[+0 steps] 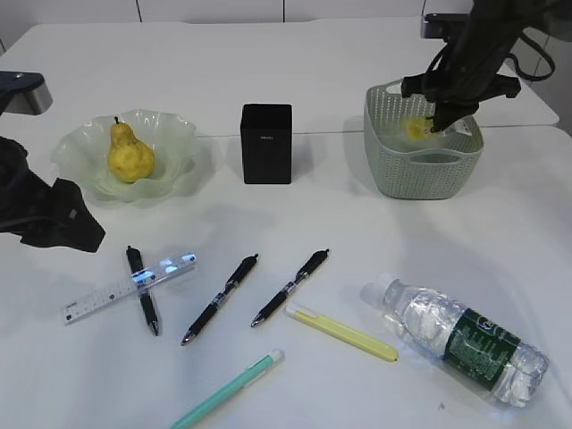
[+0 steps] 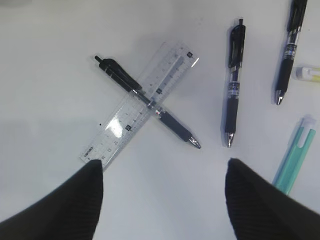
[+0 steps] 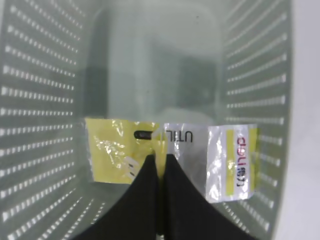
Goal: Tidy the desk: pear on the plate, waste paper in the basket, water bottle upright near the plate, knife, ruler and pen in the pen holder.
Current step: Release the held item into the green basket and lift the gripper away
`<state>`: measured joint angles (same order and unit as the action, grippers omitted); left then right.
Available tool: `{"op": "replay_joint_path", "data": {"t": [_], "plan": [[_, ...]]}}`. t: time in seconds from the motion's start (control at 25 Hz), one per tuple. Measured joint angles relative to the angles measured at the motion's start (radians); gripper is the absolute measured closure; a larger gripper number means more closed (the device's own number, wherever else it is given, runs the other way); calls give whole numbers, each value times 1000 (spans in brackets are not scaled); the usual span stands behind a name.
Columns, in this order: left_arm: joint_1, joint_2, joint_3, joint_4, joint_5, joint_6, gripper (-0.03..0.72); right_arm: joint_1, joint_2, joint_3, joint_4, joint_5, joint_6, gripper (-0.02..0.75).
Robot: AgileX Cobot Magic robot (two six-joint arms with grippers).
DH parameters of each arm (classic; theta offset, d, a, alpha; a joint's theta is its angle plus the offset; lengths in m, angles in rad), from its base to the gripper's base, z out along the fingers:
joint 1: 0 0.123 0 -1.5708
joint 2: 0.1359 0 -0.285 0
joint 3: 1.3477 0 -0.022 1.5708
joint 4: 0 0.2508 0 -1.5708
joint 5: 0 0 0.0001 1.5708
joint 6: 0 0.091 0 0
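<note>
Large plain white desk (image 1: 295, 223) carries everything. Landmark for all places: the matte black square pen holder (image 1: 266, 143), standing upright near the middle of the far half.

Sage-green perforated plastic basket (image 1: 420, 165) stands right of the pen holder, well apart. Right gripper (image 1: 444, 125) hangs inside it, jaws pressed together on a flat yellow-and-silver printed wrapper, the waste paper (image 3: 172, 152); the wrist view shows the wrapper pinched by its lower edge above the basket floor.

Clear ribbed plastic water bottle (image 1: 460, 340) with white cap and dark green label lies on its side, front-right of the pen holder, cap end pointing toward it.

Translucent pale green glass plate (image 1: 170, 174) with wavy rim sits left of the pen holder; the yellow pear (image 1: 130, 156) with dark stem stands in it.

Left gripper (image 2: 162, 192) hangs front-left of the pen holder, jaws spread wide, holding nothing, above the desk just beside the near end of the ruler.

Short clear plastic ruler (image 2: 142, 107) lies front-left of the pen holder, crossed with a black pen (image 2: 145, 100).

Slim pale yellow plastic knife (image 1: 344, 332) lies in front of the pen holder, slightly right.

Two more black pens (image 1: 219, 299) (image 1: 290, 288) lie in front of the pen holder, between ruler and knife. Mint-green pen (image 1: 228, 391) lies nearest the front edge.
</note>
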<state>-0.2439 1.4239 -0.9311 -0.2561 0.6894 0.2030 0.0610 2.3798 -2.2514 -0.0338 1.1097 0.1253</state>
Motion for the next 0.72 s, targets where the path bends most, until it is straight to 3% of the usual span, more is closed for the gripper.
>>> {"op": "replay_joint_path", "data": {"t": [0.72], "plan": [[0, 0, 0, -5, 0, 0, 151, -7, 57, 0, 99, -74, -62, 720]]}}
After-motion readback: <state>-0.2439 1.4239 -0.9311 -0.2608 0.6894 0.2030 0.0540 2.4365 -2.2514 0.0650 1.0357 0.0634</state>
